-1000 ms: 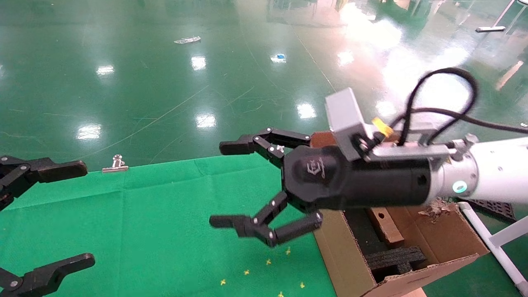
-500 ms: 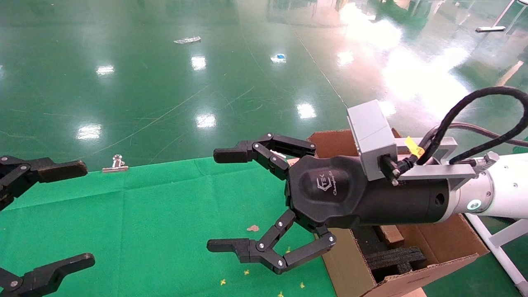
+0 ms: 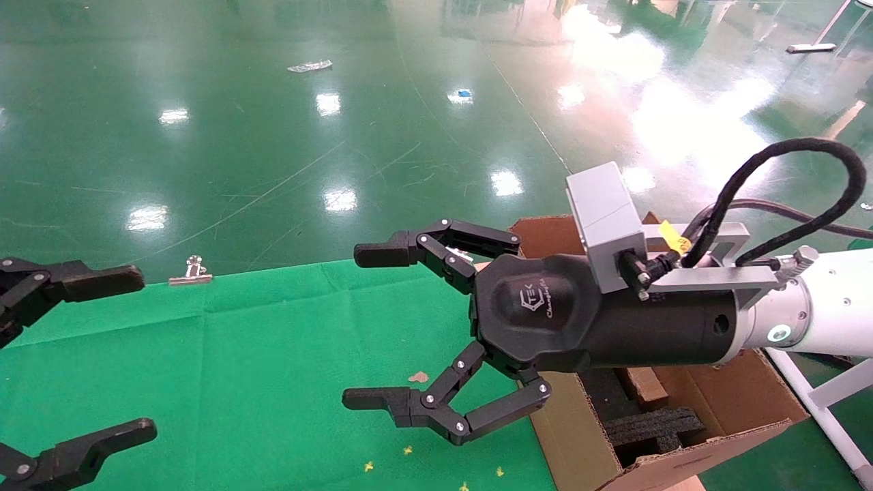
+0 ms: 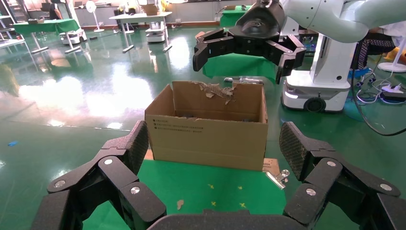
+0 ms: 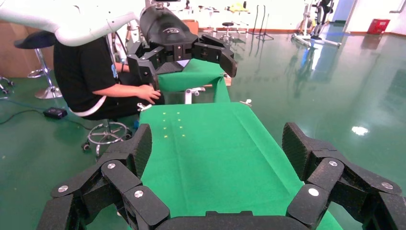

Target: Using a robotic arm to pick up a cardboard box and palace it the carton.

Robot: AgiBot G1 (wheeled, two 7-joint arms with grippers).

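Observation:
My right arm's gripper (image 3: 365, 327) is open and empty. It hovers over the green table (image 3: 273, 354), just left of the carton (image 3: 580, 436). The tan carton stands at the table's right end with black foam inserts (image 3: 651, 426) inside. The small reddish-brown cardboard box (image 3: 644, 385) stands in the carton beside the foam, mostly hidden behind the gripper body. My left gripper (image 3: 133, 353) is open and empty at the table's left end. The left wrist view shows the carton (image 4: 210, 132) with the right gripper (image 4: 249, 48) above it. In the right wrist view only green cloth lies between the open fingers (image 5: 134, 148).
A metal binder clip (image 3: 193, 271) sits on the table's far edge, and another (image 4: 280, 176) lies near the carton. A cardboard scrap (image 3: 417, 376) and yellow marks (image 3: 408, 450) lie under the right gripper. A white frame (image 3: 818, 402) stands right of the carton. A seated person (image 5: 95, 76) is behind the left arm.
The right gripper, open and empty throughout, shifted and rose slightly over the table beside the carton, then steadied. The left gripper has not moved.

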